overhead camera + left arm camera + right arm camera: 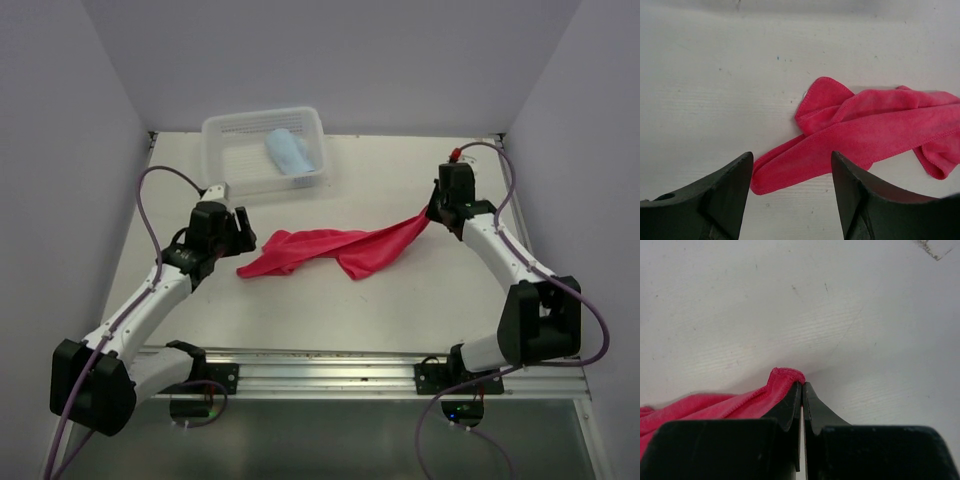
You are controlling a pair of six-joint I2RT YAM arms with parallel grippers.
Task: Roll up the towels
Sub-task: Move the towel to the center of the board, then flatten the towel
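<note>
The pinkish-red towel (335, 250) lies stretched and crumpled across the middle of the table. Its right corner is lifted, pinched in my right gripper (430, 213), which is shut on it; the wrist view shows the hem (785, 376) poking out at the fingertips. My left gripper (240, 228) stands open just left of the towel's left end (790, 167), which lies between and beyond the two fingers (732, 185) without touching them. The light blue towel (290, 152) lies bunched inside the basket.
A white plastic basket (240, 135) stands at the back left of the table. A metal rail (330, 368) runs along the near edge. White walls enclose the left, right and back sides.
</note>
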